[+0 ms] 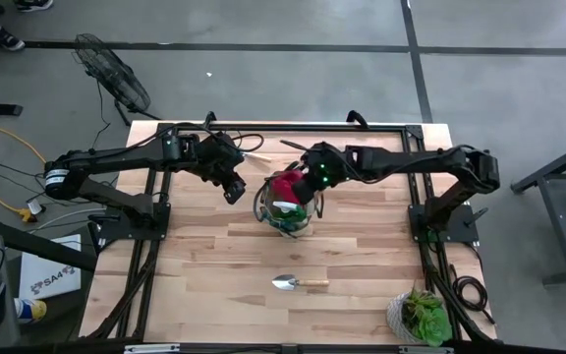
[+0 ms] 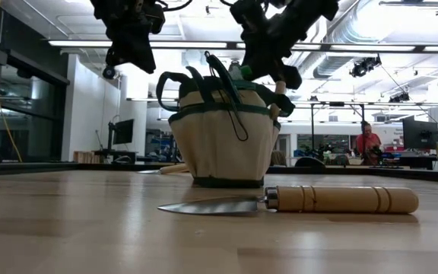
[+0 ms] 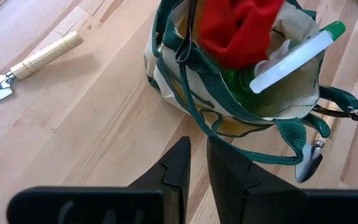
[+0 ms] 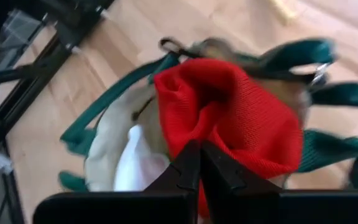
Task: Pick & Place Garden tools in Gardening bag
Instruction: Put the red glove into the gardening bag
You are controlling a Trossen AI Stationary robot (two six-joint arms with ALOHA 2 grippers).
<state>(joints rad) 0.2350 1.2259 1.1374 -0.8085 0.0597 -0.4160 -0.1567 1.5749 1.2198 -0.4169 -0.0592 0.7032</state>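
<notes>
The gardening bag [image 1: 285, 218] stands upright on its base mid-table, its mouth open upward [image 3: 291, 93]. In it are a white bottle with a green cap [image 3: 291, 55] and a bright green piece [image 3: 234, 79]. A red knitted piece [image 4: 229, 106] sits at the bag's mouth, and my right gripper [image 4: 199, 160] is shut on it from above [image 1: 305, 195]. My left gripper [image 3: 197, 155] hovers left of the bag [image 1: 235, 190], its fingers almost together with nothing between them. A silver trowel with a wooden handle [image 1: 298, 283] lies flat on the table near the front. My right gripper pinches a bunched fold of the red knitted piece [image 4: 211, 138] between its two shut fingers. The fingers slant down toward the bag from the table's right. The red piece hangs below them, its lower part inside the bag's mouth [image 3: 238, 37].
A potted plant [image 1: 421, 317] stands at the front right corner. Another wooden-handled tool [image 1: 259, 157] lies behind the bag near the far edge. Green loop handles [image 3: 291, 134] and a metal clip [image 3: 309, 163] hang from the bag's rim. Bare wood lies between bag and front trowel.
</notes>
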